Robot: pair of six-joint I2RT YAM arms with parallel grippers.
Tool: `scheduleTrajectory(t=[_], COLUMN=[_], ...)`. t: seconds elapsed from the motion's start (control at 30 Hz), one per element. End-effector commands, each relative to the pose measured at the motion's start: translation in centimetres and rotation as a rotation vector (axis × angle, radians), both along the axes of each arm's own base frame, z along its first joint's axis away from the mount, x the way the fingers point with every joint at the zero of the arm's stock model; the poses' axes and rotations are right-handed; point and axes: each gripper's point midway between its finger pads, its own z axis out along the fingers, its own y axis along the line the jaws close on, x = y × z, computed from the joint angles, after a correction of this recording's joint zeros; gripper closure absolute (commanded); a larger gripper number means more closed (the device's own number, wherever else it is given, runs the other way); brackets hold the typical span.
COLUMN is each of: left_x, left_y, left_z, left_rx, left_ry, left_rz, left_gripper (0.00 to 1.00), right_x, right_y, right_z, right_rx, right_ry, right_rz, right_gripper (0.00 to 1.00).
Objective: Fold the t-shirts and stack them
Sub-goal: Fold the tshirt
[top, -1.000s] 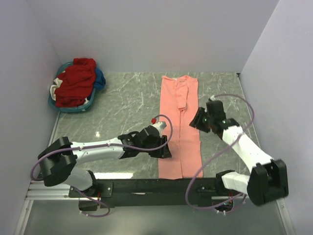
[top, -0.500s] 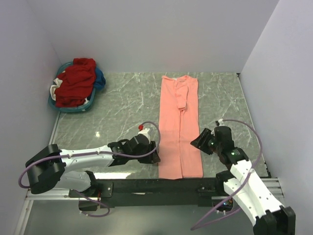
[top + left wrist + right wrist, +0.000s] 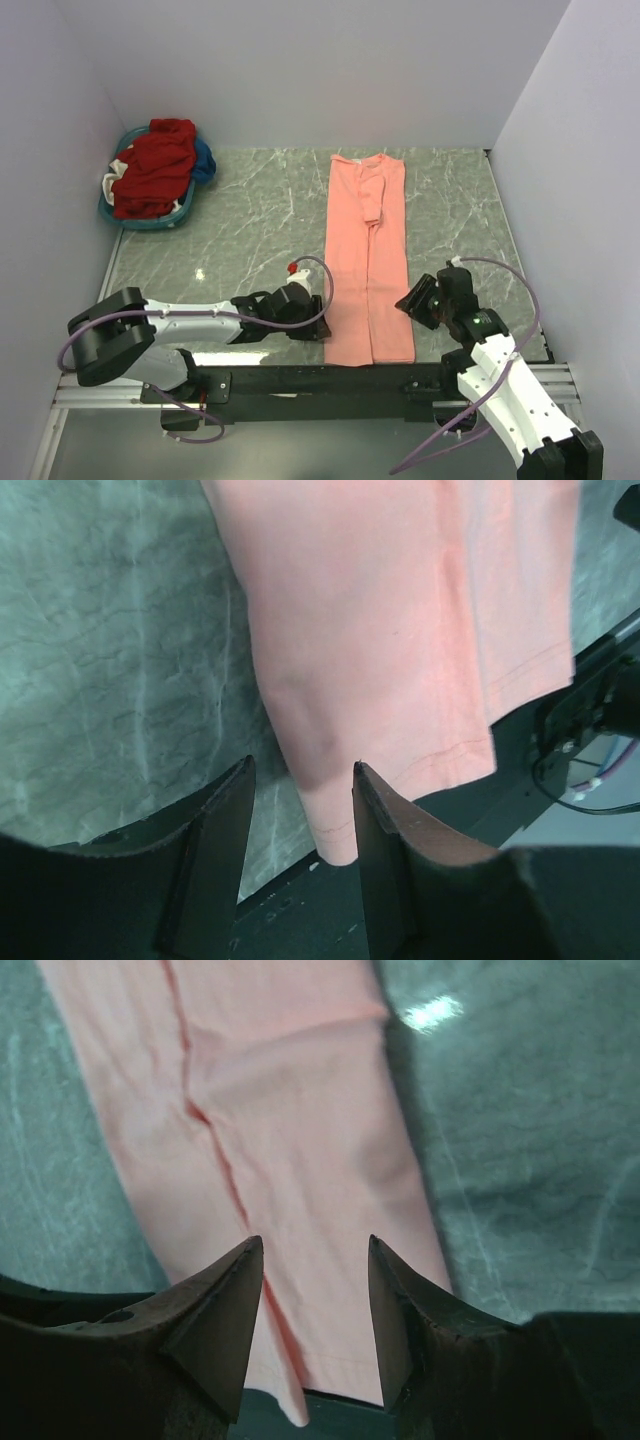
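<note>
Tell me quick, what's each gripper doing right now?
Left gripper: open, empty, by the pink t-shirt.
Right gripper: open, empty.

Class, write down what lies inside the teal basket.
A dark red shirt is heaped on top, with blue cloth at its right edge and a bit of white at its left. Anything beneath the heap in the basket is covered.

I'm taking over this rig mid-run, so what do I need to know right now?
Left gripper: open, empty, at the pink shirt's near left corner.
Right gripper: open, empty, over its near right hem.
Pink shirt: flat on the table, sides folded in to a long strip.
Red shirt and blue shirt: heaped in the basket.
Left: fold the strip crosswise, fold the others, stack.
</note>
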Motion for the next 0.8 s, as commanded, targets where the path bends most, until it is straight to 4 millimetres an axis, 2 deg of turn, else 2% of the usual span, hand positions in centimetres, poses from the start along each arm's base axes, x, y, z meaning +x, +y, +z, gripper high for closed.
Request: scheduleTrajectory(t=[0.0,0.13,0.33,0.5,0.77], left_x=[-0.4,-0.7,-1.3,-2.1,-3.0], left_y=[-1.2,-1.4,-1.3,-0.9,-0.8], left_z=[-0.1,-1.2,-1.8,-2.2,-2.2], left_rx=[-0.025,0.022,0.046,0.068,0.063], left_ry=[0.002,0.015,0.028,0.036,0.041], left_rz=[-0.023,-0.037,-0.055,-0.072,-0.104], left_gripper=[0.51,0.52,0.57,0.59,0.64], right_x=[-0.6,-0.7,-1.5,-2.9,-5.5], right_y=[-0.8,-1.0,-1.4,-1.5,-1.5], right_z=[-1.3,-1.3,-0.7,-0.1,-1.1], right_rx=[-0.02,-0.02,-0.044,-0.064,-0.079], right_ry=[0.05,0.059,0.108,0.212,0.345], right_rz=[-0.068,-0.087,-0.092,-0.085,-0.039], right_gripper=[0.46,0.46,0.46,0.46,0.46])
